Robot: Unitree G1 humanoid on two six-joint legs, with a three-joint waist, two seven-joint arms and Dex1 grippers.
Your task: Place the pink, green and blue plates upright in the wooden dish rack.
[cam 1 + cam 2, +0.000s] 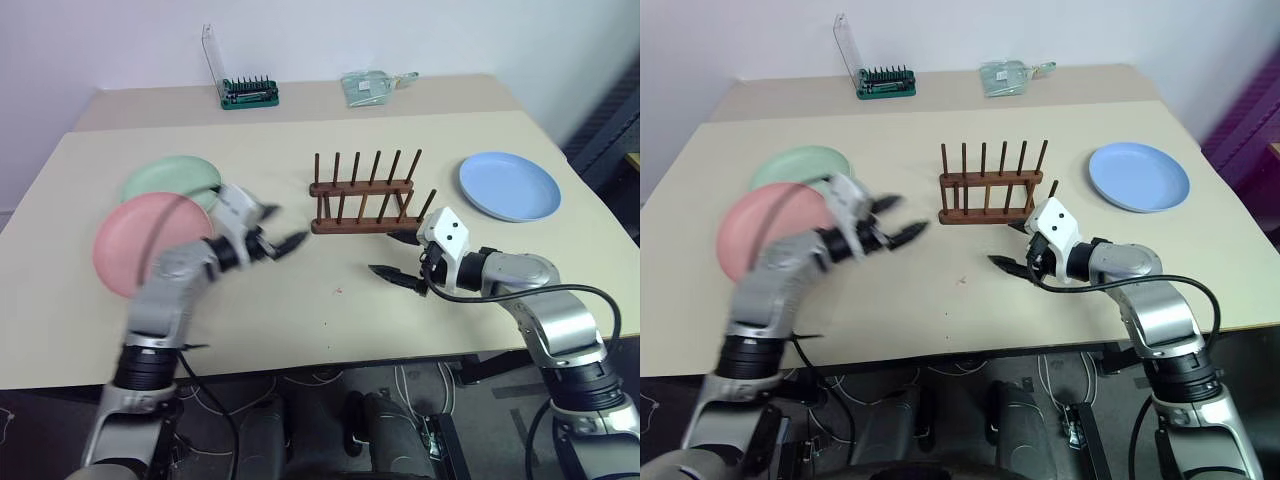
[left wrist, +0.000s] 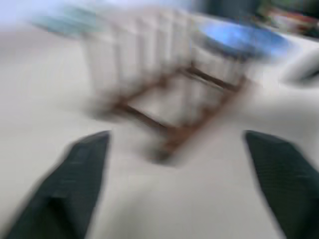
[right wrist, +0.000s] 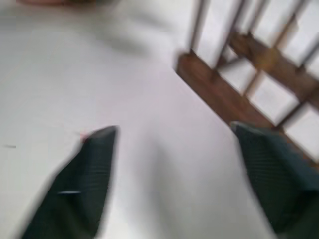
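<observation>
The wooden dish rack (image 1: 362,196) stands empty at mid-table, its thin pegs upright. The pink plate (image 1: 120,250) lies flat at the left, partly behind my left arm, and the green plate (image 1: 165,180) lies just beyond it. Flat at the right lies the blue plate (image 1: 508,186). My left gripper (image 1: 280,228) hovers open between the pink plate and the rack, pointing toward the rack (image 2: 164,99) and holding nothing. My right gripper (image 1: 395,255) is open and empty just in front of the rack's right end (image 3: 259,55).
A green tool holder with a clear lid (image 1: 248,93) and a clear plastic bag (image 1: 372,86) sit at the back of the table. The beige table (image 1: 330,320) has bare surface in front of the rack, and its front edge runs close below my arms.
</observation>
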